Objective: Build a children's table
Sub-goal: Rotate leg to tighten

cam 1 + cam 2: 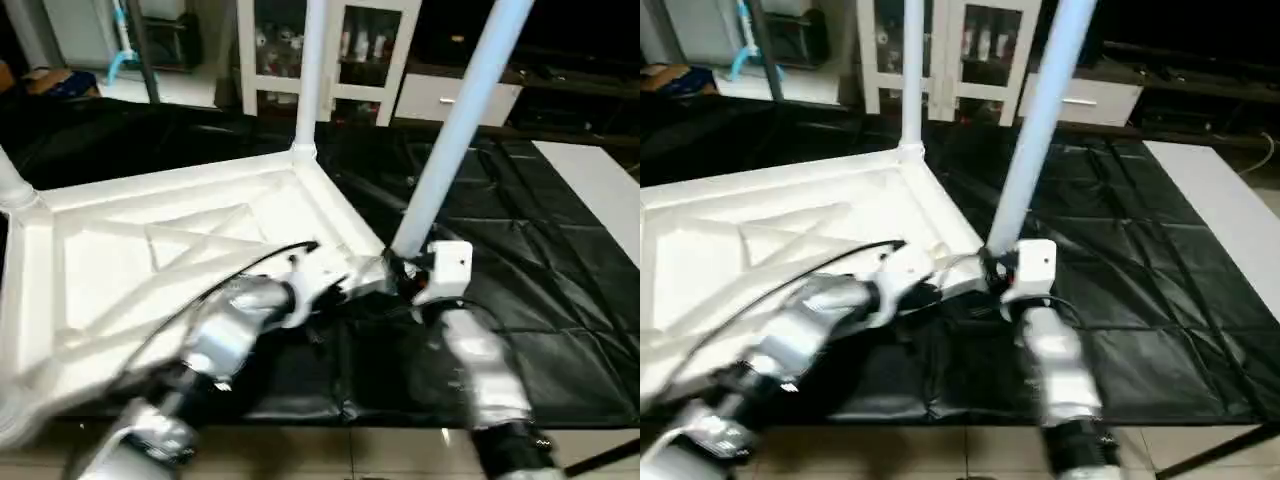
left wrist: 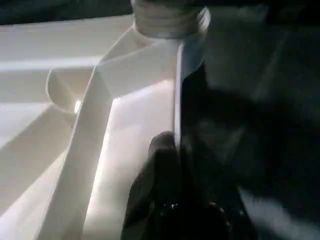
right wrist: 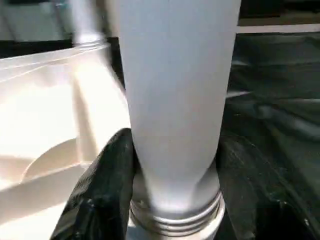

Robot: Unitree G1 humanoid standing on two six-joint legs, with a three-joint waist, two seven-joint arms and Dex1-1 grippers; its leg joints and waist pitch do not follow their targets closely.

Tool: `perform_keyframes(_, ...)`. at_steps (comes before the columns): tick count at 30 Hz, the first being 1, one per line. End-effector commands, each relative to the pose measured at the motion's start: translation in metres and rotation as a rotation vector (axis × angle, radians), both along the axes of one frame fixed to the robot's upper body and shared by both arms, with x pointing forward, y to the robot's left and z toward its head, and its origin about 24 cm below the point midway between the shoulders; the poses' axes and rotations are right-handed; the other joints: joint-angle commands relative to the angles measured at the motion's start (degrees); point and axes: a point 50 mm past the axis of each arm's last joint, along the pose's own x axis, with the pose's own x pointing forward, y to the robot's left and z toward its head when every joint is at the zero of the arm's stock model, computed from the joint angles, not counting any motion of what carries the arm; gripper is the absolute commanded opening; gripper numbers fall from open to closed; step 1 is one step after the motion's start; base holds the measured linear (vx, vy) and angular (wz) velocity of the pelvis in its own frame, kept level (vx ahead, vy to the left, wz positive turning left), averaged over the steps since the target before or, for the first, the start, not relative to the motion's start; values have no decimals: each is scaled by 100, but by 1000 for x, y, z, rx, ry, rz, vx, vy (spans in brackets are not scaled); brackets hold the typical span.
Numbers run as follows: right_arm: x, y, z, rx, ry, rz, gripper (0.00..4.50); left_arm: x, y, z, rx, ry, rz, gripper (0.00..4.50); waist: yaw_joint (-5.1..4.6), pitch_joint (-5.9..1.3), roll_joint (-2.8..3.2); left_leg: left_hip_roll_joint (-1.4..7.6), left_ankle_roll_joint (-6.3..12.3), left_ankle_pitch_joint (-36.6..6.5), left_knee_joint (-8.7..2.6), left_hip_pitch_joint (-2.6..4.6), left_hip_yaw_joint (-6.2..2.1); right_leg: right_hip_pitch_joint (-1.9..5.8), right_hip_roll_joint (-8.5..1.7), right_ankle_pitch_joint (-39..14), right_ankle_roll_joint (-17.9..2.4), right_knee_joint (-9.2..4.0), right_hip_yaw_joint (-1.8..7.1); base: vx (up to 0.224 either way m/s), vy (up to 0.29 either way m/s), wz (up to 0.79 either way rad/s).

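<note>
The white tabletop (image 1: 150,250) lies upside down on the black cover, its X-ribs facing up. One leg (image 1: 312,70) stands in the far corner socket and another (image 1: 12,180) in the left one. A third leg (image 1: 455,130) leans over the near right corner, with its threaded end (image 3: 175,220) at the socket. My right gripper (image 1: 405,270) is shut on this leg just above the thread, a black finger (image 3: 100,190) on each side. My left gripper (image 1: 368,280) is shut on the tabletop's thin rim (image 2: 176,100) beside that corner.
The black cover (image 1: 520,300) spreads to the right of the tabletop, with a white panel (image 1: 600,190) lying at its far right. A white glass-door cabinet (image 1: 350,50) stands behind. Tiled floor (image 1: 380,450) begins at the cover's near edge.
</note>
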Motion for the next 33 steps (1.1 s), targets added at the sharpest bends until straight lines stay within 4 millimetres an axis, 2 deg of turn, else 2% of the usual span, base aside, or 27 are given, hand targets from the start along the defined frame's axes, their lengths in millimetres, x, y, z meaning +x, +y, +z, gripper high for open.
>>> perform_keyframes(1, -2, -37, -17, -16, 89, -205, 202, 2, -3, 3, 2, -23, 6, 0, -48, -274, 90, 232, -190, -2479, -499, 95, -196, 91, -302, -2716, -526, -489, 95, 0, 0, 0)
perform_keyframes(2, 1, -34, -13, 15, 74, -166, 202, 1, -3, 3, 1, -24, -4, 0, -38, -275, 114, 233, -142, -2422, -498, 83, -190, 95, -309, -2593, -547, -487, 106, 0, 0, 0)
perform_keyframes(4, 4, -24, -6, 43, 40, -48, 201, 1, -1, 3, 9, -26, -19, 0, -35, -288, 93, 231, -64, -2308, -494, 59, -175, 127, -298, -2386, -602, -465, 114, 0, 0, 0)
perform_keyframes(6, 2, -18, 4, 34, -29, 85, 270, -1, 4, 1, 21, -18, -45, 0, -6, -291, 86, 249, 11, -2053, -492, 42, -155, 150, -301, -1996, -736, -426, 130, 0, 0, 0)
perform_keyframes(8, -3, -18, 13, 55, -89, 160, 270, -3, 10, -1, 29, -22, -85, 0, 30, -299, 82, 252, 74, -1912, -488, 26, -147, 190, -310, -1813, -774, -410, 140, 0, 0, 0)
perform_keyframes(9, -5, -19, 15, 59, -100, 186, 270, -5, 13, -2, 30, -11, -103, 0, 40, -302, 77, 265, 168, -1703, -482, 33, -128, 189, -306, -1513, -907, -373, 152, 0, 0, 0)
perform_keyframes(10, -8, -21, 19, 72, -112, 242, 299, -7, 18, -4, 38, 0, -121, 0, 48, -298, 82, 261, 205, -1650, -484, 21, -129, 207, -307, -1467, -937, -367, 151, 0, 0, 0)
perform_keyframes(12, -13, -22, 23, 176, -96, 359, 308, -15, 23, -5, 27, -12, -234, 0, 65, -305, 96, 280, 336, -1476, -484, 27, -139, 254, -317, -1326, -1035, -341, 150, 0, 0, 0)
perform_keyframes(13, -14, -22, 24, 209, -89, 395, 311, -18, 24, -5, 20, -15, -277, 0, 63, -301, 107, 300, 334, -1439, -491, 26, -136, 240, -319, -1281, -1062, -334, 155, 0, 0, 0)
perform_keyframes(14, -19, -24, 23, 180, -69, 503, 324, -25, 30, -7, 16, 19, -334, 0, 56, -298, 112, 295, 342, -1423, -492, 38, -133, 236, -313, -1259, -1099, -331, 146, 0, 0, 0)
perform_keyframes(15, -22, -26, 22, 155, -54, 569, 324, -29, 33, -9, 15, 43, -363, 0, 67, -310, 112, 310, 353, -1310, -484, 22, -141, 275, -323, -1115, -1171, -296, 139, 0, 0, 0)
perform_keyframes(16, -28, -37, 19, 56, -11, 706, 324, -35, 44, -12, 28, 76, -398, 0, 67, -299, 116, 310, 363, -1282, -481, 43, -122, 247, -308, -1067, -1257, -295, 135, 0, 0, 0)
perform_keyframes(17, -30, -42, 19, 32, 5, 744, 324, -36, 47, -12, 31, 79, -403, 0, 91, -305, 123, 320, 378, -1266, -465, 54, -114, 262, -315, -1029, -1316, -282, 130, 0, 0, 0)
perform_keyframes(19, -32, -49, 21, 30, 22, 792, 324, -37, 52, -11, 35, 79, -404, 0, 117, -280, 130, 319, 389, -1338, -469, 61, -91, 235, -328, -1157, -1325, -305, 151, 0, 0, 0)
perform_keyframes(22, -35, -60, 26, 13, 31, 873, 324, -37, 58, -10, 45, 82, -401, 0, 162, -271, 109, 324, 242, -1487, -482, 79, -100, 230, -338, -1564, -1237, -327, 150, 0, 0, 0)
perform_keyframes(24, -35, -64, 29, 18, 31, 900, 324, -37, 60, -9, 41, 83, -401, 0, 156, -266, 81, 323, 222, -1555, -482, 75, -104, 227, -340, -1706, -1197, -338, 149, 0, 0, 0)
perform_keyframes(25, -35, -66, 31, 20, 28, 911, 324, -37, 60, -8, 36, 83, -402, 0, 158, -267, 86, 321, 206, -1583, -485, 73, -109, 229, -341, -1815, -1153, -344, 149, 0, 0, 0)
perform_keyframes(27, -33, -70, 36, 26, 23, 953, 324, -38, 60, -6, 20, 82, -416, 0, 164, -277, 82, 318, 225, -1510, -475, 73, -109, 229, -345, -1778, -1144, -343, 152, 0, 0, 0)
perform_keyframes(28, -33, -70, 36, 26, 23, 953, 308, -38, 60, -6, 20, 82, -416, 0, 156, -277, 60, 316, 238, -1460, -474, 54, -111, 238, -348, -1777, -1147, -335, 147, 0, 0, 0)
perform_keyframes(30, -29, -69, 36, 12, 18, 968, 288, -39, 60, -5, 11, 82, -430, 0, 152, -280, 69, 316, 251, -1430, -461, 72, -104, 211, -346, -1770, -1169, -338, 145, 0, 0, 0)
perform_keyframes(33, -28, -66, 33, -3, 23, 997, 267, -40, 58, -5, 3, 84, -439, 0, 150, -287, 60, 312, 270, -1349, -453, 56, -104, 222, -344, -1726, -1194, -329, 141, 0, 0, 0)
